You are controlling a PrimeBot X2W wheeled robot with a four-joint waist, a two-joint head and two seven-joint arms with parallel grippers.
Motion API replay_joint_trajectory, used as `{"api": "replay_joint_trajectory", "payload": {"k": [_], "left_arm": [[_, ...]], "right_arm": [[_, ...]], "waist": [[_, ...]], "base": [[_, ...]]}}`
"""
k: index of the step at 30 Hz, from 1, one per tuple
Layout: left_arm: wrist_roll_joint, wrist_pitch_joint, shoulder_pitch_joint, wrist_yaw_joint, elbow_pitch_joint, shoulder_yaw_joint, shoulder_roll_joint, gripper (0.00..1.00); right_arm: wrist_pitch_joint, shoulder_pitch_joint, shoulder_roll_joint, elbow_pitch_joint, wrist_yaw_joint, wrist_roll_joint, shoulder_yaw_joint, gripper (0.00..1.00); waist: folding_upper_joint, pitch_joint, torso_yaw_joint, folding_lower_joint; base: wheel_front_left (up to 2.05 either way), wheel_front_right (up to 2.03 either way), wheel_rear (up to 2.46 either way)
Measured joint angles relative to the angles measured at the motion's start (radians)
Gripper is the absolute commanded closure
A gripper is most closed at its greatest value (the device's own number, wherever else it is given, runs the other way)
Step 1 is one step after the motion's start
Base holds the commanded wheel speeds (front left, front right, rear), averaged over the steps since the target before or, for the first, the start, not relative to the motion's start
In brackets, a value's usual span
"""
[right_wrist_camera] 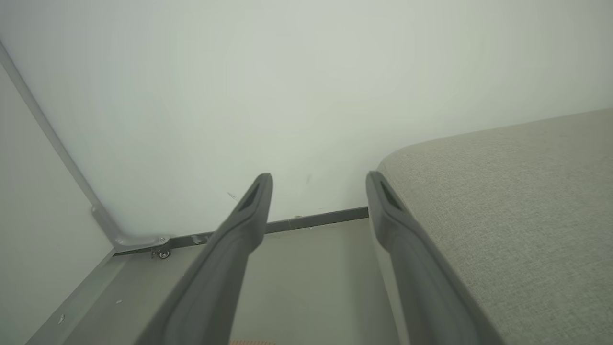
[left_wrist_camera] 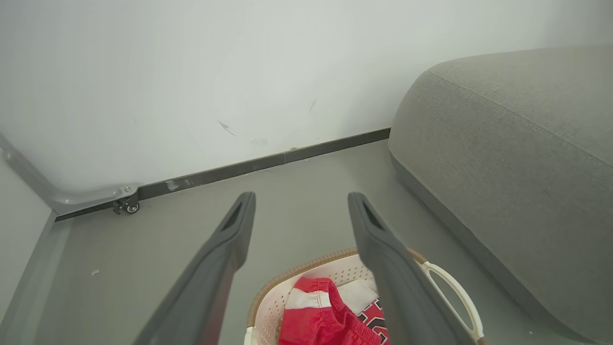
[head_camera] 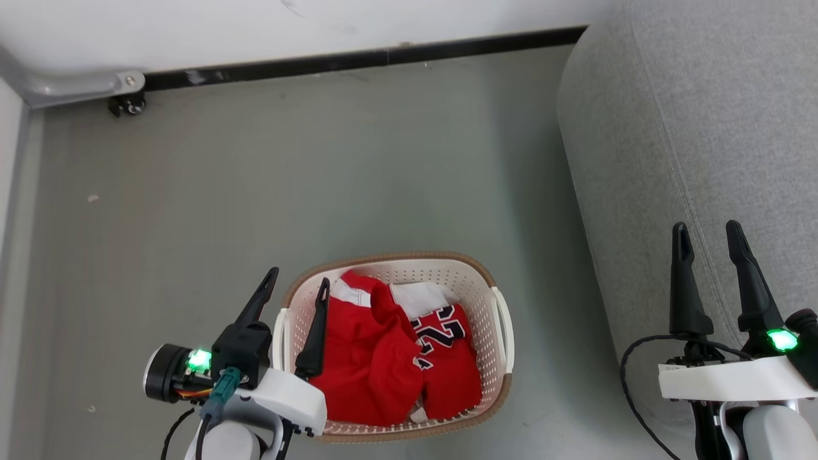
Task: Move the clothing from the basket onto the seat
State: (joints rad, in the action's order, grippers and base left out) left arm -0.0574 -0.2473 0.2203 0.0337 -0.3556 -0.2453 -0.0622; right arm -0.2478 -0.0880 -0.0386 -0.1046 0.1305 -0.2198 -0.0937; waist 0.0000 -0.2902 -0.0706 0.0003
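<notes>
Red clothing lies heaped in the basket; the left gripper hangs splayed above its left rim; the seat stands to the right.

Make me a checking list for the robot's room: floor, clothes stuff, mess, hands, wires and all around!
Surface: grey floor.
Job's things: red clothing inside the basket; grey sofa to its right, no clothing on it.
Clutter: tiny speck on the floor.
Grippers: left gripper open at the basket's left edge; right gripper open by the sofa.
Cables: black cable by the right wrist.
Surroundings: white wall, dark baseboard, small wheel.
</notes>
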Motion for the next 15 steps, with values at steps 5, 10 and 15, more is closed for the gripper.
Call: {"api": "replay_joint_trajectory", "payload": {"k": [5, 10, 15], "left_arm": [[0.011, -0.001, 0.038, -0.009, -0.028, -0.004, -0.001, 0.00], [0.021, -0.001, 0.064, -0.009, -0.073, -0.005, -0.005, 0.00], [0.035, -0.001, 0.106, -0.009, -0.118, -0.003, -0.025, 0.00]], "right_arm": [[0.000, -0.014, 0.000, 0.011, 0.000, -0.001, -0.005, 0.00], [0.000, -0.044, 0.000, 0.033, 0.000, -0.012, -0.010, 0.00], [0.000, -0.071, 0.000, 0.042, 0.000, -0.021, -0.015, 0.00]], "waist": [[0.0000, -0.051, -0.019, 0.0000], [0.0000, -0.101, -0.041, 0.0000], [0.0000, -0.150, -0.064, -0.0001]], "base": [[0.00, 0.00, 0.00], [0.00, 0.00, 0.00], [0.00, 0.00, 0.00]]}}
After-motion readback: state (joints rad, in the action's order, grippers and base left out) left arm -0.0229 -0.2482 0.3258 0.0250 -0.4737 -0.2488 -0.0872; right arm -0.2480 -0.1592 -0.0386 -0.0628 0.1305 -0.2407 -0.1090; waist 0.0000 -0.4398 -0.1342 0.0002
